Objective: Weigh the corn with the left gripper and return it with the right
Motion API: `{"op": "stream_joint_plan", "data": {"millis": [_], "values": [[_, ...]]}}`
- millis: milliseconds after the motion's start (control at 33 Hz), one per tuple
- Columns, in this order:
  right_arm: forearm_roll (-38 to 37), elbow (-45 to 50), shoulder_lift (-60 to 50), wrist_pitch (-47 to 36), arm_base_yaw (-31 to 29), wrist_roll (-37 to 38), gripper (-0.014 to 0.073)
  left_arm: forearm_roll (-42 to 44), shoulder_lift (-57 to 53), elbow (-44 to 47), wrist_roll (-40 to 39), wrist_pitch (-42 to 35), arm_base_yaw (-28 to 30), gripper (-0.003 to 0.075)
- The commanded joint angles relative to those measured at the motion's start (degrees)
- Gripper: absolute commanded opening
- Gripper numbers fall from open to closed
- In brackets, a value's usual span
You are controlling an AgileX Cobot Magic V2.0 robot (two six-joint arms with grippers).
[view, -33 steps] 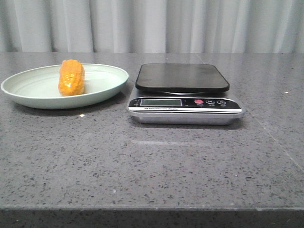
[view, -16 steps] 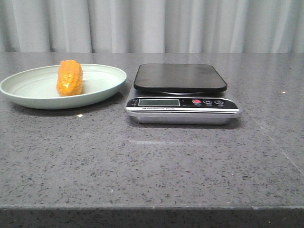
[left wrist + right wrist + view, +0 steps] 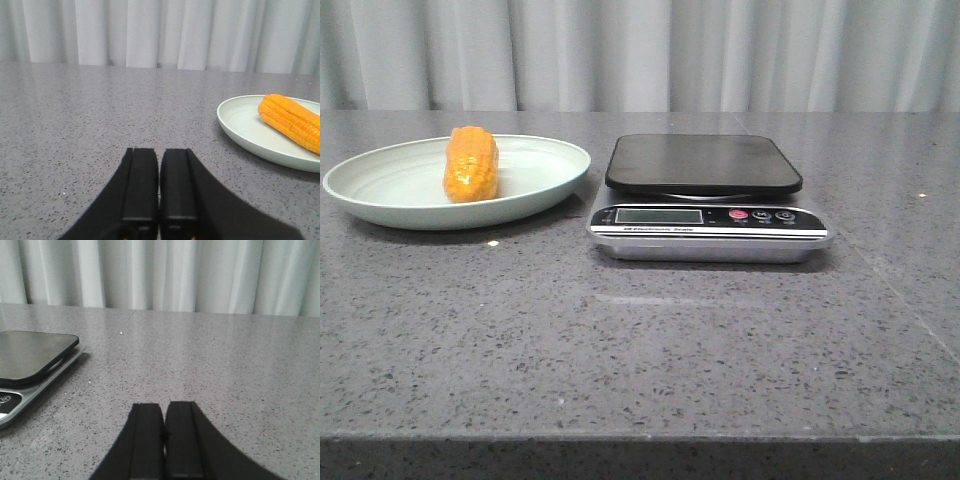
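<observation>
The orange-yellow corn point(image 3: 470, 164) lies in a pale green plate point(image 3: 380, 205) at the table's left; both also show in the left wrist view, the corn point(image 3: 290, 121) on the plate point(image 3: 240, 125). A digital scale point(image 3: 705, 195) with a black platform stands at the centre; its edge shows in the right wrist view point(image 3: 35, 357). My left gripper point(image 3: 159, 152) is shut and empty, low over the table, well short of the plate. My right gripper point(image 3: 164, 407) is shut and empty, to the right of the scale. Neither gripper shows in the front view.
The grey speckled table point(image 3: 640, 350) runs to a front edge near the camera. A white curtain point(image 3: 640, 50) hangs behind the table's far edge.
The front view shifts slightly left, then back; the corn, plate and scale keep their places.
</observation>
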Motion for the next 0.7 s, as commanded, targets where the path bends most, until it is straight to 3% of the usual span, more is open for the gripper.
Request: {"op": "stream_joint_plan", "data": {"millis": [0,667], "values": [[-0.44,0.12,-0.84,-8.33,0.6,-0.02,0.016,-0.58,-1.13,0.46,0.03,-4.41,-0.19,0.0133],[-0.44,0.12,-0.84,-9.4,0.6,-0.02,0.016,-0.58,-1.13,0.46,0.03,-4.41,-0.19,0.0133]]}}
